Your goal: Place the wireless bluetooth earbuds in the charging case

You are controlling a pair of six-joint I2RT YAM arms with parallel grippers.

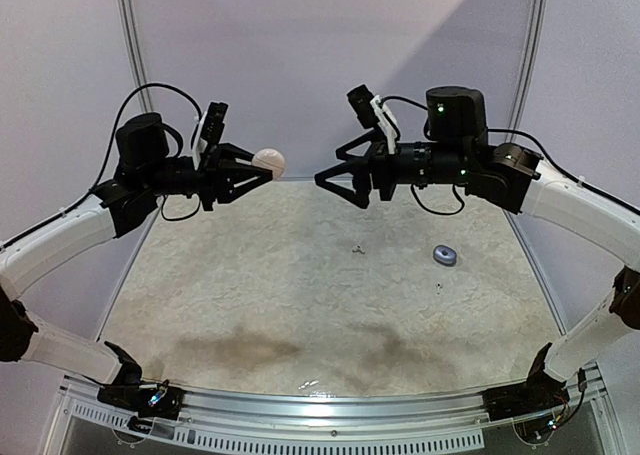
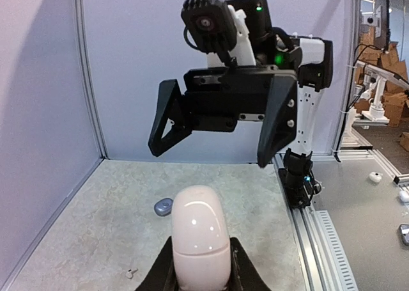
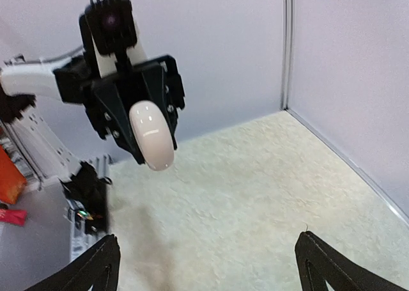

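My left gripper (image 1: 266, 170) is shut on a pale pink oval case (image 1: 269, 161), closed, and holds it high above the table. In the left wrist view the case (image 2: 199, 236) stands between the fingers (image 2: 239, 259). My right gripper (image 1: 338, 187) is open and empty, facing the case a short gap away at the same height; it also shows in the left wrist view (image 2: 208, 157). In the right wrist view the case (image 3: 151, 134) hangs ahead of my spread right gripper (image 3: 206, 236). One tiny earbud (image 1: 358, 248) lies mid-table, another (image 1: 438, 288) to the right.
A small blue-grey oval case (image 1: 445, 255) lies on the mat at the right, also in the left wrist view (image 2: 163, 206), where an earbud (image 2: 132, 273) lies nearer. Walls enclose the back and sides. Dark shadows mark the mat near the front.
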